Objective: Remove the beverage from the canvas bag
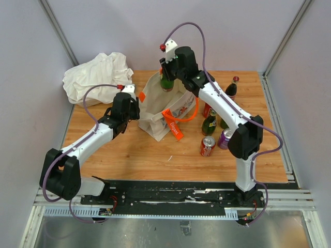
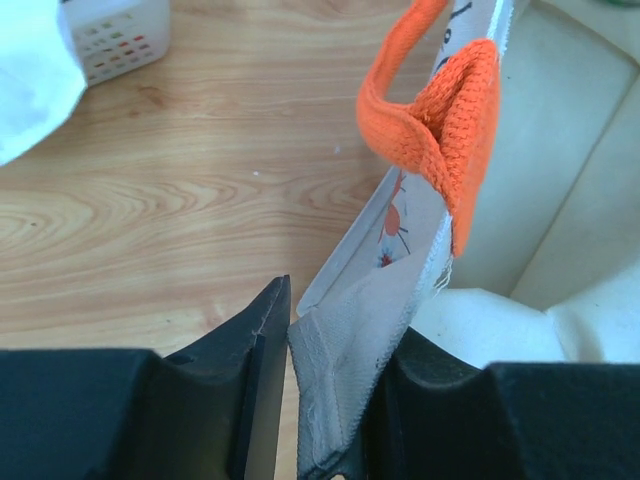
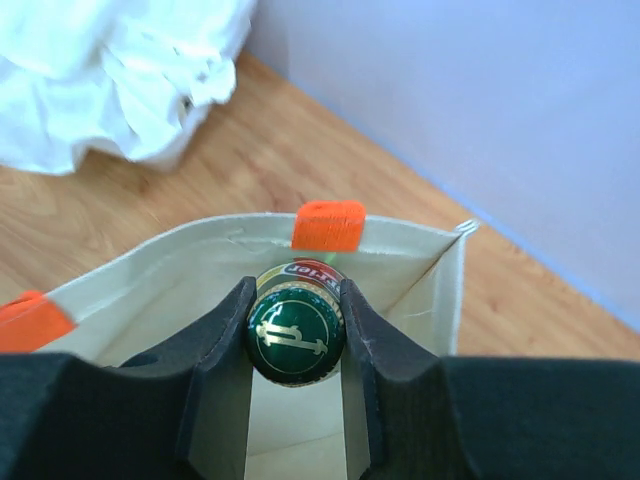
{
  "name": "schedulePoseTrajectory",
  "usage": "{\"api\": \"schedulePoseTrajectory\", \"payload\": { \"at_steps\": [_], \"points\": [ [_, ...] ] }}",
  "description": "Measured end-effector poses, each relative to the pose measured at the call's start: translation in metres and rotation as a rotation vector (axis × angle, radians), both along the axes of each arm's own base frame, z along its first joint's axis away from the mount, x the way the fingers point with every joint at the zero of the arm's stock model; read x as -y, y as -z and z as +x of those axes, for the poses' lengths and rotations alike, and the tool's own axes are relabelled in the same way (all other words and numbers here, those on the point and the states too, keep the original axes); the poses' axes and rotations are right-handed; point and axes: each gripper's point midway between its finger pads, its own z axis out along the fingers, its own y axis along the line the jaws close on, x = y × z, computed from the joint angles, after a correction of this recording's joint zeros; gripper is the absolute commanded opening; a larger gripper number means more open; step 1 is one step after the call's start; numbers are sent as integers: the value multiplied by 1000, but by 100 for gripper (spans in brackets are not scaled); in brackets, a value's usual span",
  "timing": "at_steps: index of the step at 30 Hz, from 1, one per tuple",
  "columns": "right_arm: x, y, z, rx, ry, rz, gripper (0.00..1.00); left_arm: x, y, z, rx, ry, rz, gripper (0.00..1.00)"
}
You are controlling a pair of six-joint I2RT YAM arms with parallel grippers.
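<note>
Two grasps are in place, by my reading; the left tool (image 2: 335, 320) is pinching the near rim of the canvas bag (image 1: 155, 111), with a fold of cream fabric caught between its jaws; the right tool (image 3: 295, 300) is pressed onto the capped neck of the beverage (image 1: 166, 82), a green glass bottle already being lifted at the bag's far side.

I judge the job roughly half done; the bottle is seized and the bag is held, yet the bottle's body sits within the bag's mouth as far as I can see, and the fabric hides how deep it goes. What is left: keep lifting it straight up until the base clears the rim, carry it aside, set it on the wooden surface (image 1: 129, 150).

An orange handle (image 1: 182, 114) loops over the bag's right side, close to the lifting path; the strap tag (image 1: 175, 128) hangs down the front; either could snag if I drift right. A white cloth heap (image 1: 98, 75) lies at the far left, well apart. To the right stand a dark bottle (image 1: 232, 88), a second green bottle (image 1: 209, 123), a red can (image 1: 208, 146) and a purple can (image 1: 225, 138), near my right arm's elbow; I would not set down there.
</note>
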Motion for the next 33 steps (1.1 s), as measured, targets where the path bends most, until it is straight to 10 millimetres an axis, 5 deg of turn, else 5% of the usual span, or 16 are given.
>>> {"api": "schedulePoseTrajectory", "payload": {
  "at_steps": [7, 16, 18, 21, 25, 33],
  "points": [
    [-3, -89, -31, 156, -45, 57, 1, -33, -3, 15, 0, -95, 8, 17],
    [19, -133, -84, 204, -30, 47, 1, -50, -10, 29, -2, -148, 31, 31],
    [27, -137, -105, 210, -25, 38, 1, -51, -10, 30, -5, -148, 36, 42],
    [37, -141, -133, 220, -28, 27, 1, -51, -10, 30, -4, -144, 39, 56],
    [51, -137, -163, 215, -27, 33, 1, -49, -10, 30, -4, -135, 28, 60],
    [70, -61, -168, 68, 58, -37, 1, -36, -9, 28, -15, -76, -15, 59]
  ]
}}
